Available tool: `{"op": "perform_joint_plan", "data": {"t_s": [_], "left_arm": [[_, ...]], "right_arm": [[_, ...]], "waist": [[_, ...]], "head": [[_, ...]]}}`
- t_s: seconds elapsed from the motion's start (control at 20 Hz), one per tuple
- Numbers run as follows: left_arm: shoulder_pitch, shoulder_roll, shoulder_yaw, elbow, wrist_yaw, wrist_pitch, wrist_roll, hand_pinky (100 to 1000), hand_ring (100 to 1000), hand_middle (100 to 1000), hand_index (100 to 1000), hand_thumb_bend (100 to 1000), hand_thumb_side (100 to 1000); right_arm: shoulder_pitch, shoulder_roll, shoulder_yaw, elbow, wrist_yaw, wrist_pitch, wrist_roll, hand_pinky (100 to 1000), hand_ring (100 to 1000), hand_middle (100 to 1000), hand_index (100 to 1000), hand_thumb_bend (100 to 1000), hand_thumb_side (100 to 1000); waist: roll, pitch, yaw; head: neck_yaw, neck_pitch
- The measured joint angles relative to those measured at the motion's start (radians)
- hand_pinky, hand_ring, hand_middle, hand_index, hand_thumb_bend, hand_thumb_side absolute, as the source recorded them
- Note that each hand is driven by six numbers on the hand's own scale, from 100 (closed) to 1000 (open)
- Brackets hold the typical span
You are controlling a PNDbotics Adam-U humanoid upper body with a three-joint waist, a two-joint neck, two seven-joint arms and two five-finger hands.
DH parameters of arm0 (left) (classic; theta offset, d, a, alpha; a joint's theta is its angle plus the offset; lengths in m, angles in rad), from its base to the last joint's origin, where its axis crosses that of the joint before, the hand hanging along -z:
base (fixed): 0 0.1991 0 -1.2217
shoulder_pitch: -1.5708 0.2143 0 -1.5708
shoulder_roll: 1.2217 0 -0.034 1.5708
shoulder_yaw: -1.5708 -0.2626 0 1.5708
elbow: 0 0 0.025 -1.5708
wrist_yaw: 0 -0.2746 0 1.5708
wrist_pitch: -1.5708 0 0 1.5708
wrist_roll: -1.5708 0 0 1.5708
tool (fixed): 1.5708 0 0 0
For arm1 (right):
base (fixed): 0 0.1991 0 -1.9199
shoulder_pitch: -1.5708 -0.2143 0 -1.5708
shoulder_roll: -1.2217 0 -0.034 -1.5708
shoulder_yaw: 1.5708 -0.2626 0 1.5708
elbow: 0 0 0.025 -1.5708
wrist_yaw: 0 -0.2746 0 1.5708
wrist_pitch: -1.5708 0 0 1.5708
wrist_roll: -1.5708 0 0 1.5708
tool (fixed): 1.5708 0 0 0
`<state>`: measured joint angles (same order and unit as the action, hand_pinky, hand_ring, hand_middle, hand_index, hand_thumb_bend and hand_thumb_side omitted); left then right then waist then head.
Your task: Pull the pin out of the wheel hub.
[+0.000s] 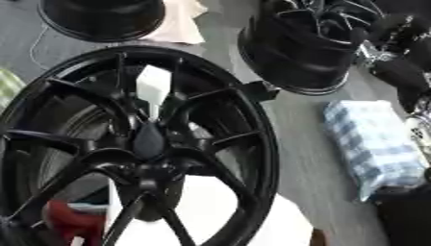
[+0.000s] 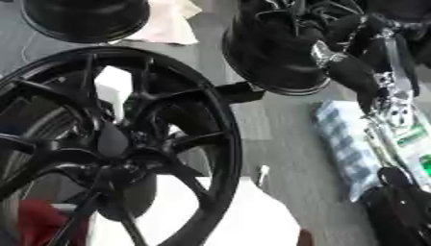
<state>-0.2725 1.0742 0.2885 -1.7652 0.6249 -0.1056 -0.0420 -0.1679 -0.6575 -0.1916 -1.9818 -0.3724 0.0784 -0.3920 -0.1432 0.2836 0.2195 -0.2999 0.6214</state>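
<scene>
head stereo pair | facing down, tilted | close on black wheel (image 1: 139, 144) | both share wheel, checked cloth (image 1: 374, 144)

A black multi-spoke wheel hub (image 1: 139, 144) stands tilted, filling the left foreground.

surface: grey floor (image 1: 299, 139) | on it: black wheels (image 1: 139, 144), checked cloth (image 1: 374, 144)
</scene>
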Motion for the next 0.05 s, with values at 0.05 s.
{"op": "perform_joint_plan", "data": {"t_s": [0.05], "left_arm": [[0.013,-0.007,0.003,-0.024,0.0,0.002,0.016,949,722,616,829,100,755]], "right_arm": [[0.0,0.0,0.0,0.0,0.0,0.0,0.0,620,577,443,532,398,100]], "waist": [[0.0,0.0,-0.001]], "head": [[0.001,0.0]]}}
